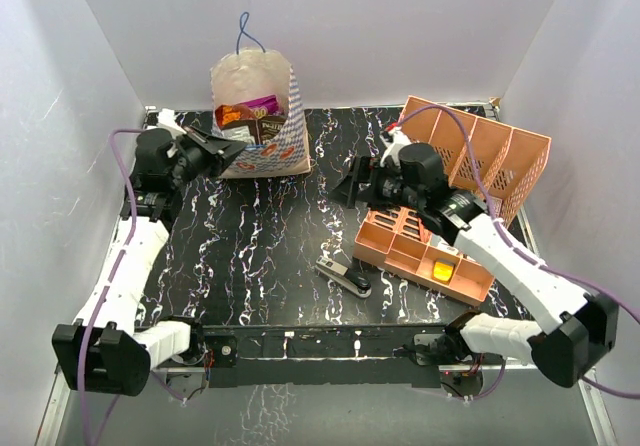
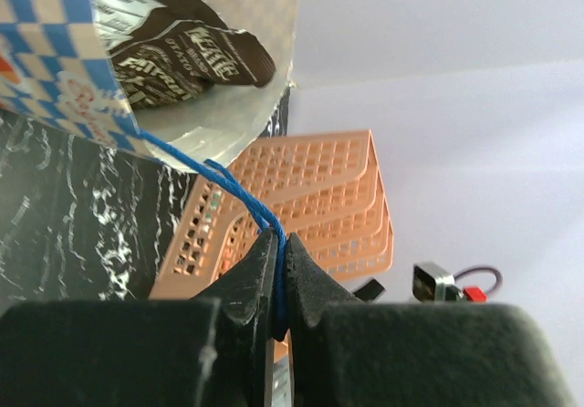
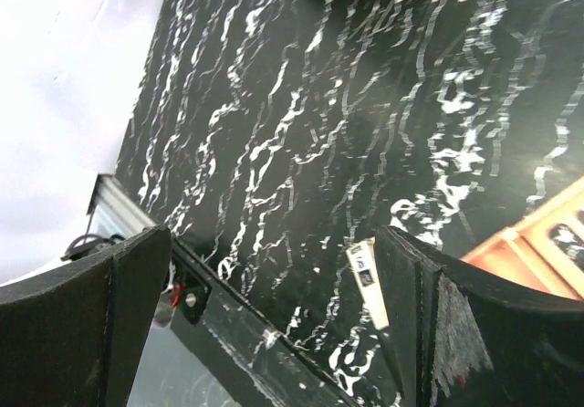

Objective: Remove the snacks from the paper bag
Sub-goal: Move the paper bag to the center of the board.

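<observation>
Matt paper bag (image 1: 272, 154), shiny crinkly snacks (image 1: 249, 117), plastic organiser (image 1: 472, 282) & glossy marbled tabletop (image 1: 270, 251).

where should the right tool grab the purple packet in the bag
Pinch the purple packet by its exposed top edge, probably coming down from above and the right through the paper bag's open mouth. That edge sits high and faces up. The left tool, shut on the blue string handle, occupies the mouth's left side. The right tool is open and free.
</observation>
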`<act>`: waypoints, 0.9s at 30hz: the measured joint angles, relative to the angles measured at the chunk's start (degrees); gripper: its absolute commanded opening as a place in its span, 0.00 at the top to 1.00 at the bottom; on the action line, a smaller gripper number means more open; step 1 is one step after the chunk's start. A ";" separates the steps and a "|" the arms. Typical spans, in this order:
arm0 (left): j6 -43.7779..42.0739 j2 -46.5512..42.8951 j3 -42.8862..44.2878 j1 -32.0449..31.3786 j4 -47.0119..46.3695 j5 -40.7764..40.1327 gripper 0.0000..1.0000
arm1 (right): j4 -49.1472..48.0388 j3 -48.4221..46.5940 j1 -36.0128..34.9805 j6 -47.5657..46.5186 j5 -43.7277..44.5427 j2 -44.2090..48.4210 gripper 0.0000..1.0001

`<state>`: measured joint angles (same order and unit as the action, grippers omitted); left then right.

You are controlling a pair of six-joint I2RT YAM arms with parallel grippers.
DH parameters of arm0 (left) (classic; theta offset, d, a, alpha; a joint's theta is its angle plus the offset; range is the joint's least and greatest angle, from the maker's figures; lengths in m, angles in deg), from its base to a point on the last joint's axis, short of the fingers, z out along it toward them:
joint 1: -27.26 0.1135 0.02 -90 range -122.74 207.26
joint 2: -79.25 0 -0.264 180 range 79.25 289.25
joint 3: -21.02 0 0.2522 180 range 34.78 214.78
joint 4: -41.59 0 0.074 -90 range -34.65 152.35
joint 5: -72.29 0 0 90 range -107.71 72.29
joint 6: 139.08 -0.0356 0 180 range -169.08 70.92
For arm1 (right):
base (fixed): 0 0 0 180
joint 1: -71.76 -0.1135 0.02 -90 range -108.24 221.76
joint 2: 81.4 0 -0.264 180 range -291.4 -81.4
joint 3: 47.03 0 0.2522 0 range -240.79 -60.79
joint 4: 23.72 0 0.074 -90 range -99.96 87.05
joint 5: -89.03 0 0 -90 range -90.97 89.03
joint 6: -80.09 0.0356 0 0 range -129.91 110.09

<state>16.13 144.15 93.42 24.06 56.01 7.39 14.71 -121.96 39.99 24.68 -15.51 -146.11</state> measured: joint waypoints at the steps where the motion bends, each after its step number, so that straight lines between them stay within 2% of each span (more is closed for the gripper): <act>1: 0.17 -0.44 0.39 -1.97 1.22 -1.31 1.00 | -0.85 -0.13 -0.94 0.48 -0.15 -1.20 0.02; 8: 3.54 -4.50 1.01 -15.76 7.41 -11.67 1.00 | -8.00 -3.91 -10.14 4.48 0.15 -8.79 0.02; 16: 6.91 -4.66 -0.13 -30.67 7.21 -20.37 1.00 | -21.99 -0.44 -10.82 21.16 2.86 -7.56 0.02; 19: 6.78 -4.24 -0.13 -32.52 6.82 -21.53 0.99 | -26.18 2.82 -10.75 29.18 6.23 -5.46 0.02; 27: 5.84 -6.67 -0.63 -33.29 7.54 -24.26 0.83 | -32.39 5.86 -10.60 46.47 11.10 -5.55 0.05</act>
<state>21.96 137.48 92.78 -9.23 63.56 -16.87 -17.68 -116.10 29.39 71.14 -4.41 -151.66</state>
